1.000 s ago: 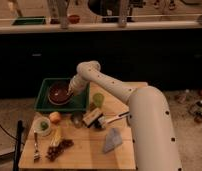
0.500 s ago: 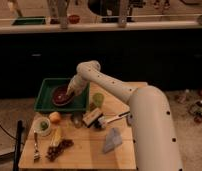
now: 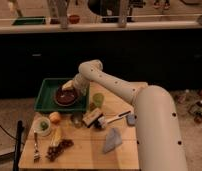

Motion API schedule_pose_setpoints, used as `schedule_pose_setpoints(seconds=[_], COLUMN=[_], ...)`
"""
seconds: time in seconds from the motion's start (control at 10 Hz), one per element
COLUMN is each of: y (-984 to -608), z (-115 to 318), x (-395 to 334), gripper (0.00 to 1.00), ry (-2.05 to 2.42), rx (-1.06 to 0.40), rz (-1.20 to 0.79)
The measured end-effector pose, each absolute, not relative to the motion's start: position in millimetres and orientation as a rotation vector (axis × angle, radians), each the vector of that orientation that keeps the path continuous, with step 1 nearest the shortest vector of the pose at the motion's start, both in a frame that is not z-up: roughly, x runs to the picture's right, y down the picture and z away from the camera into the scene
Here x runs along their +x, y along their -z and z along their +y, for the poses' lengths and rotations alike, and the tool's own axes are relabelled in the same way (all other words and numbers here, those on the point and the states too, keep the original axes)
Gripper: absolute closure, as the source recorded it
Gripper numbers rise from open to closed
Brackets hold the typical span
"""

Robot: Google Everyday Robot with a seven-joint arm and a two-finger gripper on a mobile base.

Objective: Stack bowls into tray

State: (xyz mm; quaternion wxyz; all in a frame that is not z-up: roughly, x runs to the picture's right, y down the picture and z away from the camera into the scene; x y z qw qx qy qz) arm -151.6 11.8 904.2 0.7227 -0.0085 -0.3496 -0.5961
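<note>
The gripper (image 3: 69, 86) hangs low inside the tray (image 3: 44, 97), right over the far rim of the bowls (image 3: 66, 97), which sit just below it. Since a moment ago the bowls have settled slightly lower and nearer the tray's middle.

The change is small. The claw (image 3: 69, 86) sits a little further toward 3 o'clock than a second ago, now over the right half of the tray (image 3: 43, 102), at the 12 o'clock rim of the bowl (image 3: 65, 98). The bowl lies slightly more toward 4 o'clock inside the tray than before, closer to the tray's right wall and front rim. The arm's wrist is drawn in closer above the tray's far right corner.
</note>
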Motion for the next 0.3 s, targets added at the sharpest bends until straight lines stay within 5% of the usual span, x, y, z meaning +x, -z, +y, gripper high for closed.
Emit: schedule_pose_setpoints(seconds=[0.3], y=[-897.9], z=[-10.9], x=[-144.4], gripper=[0.20], ry=[1.291], rx=[0.022], rz=[-0.718])
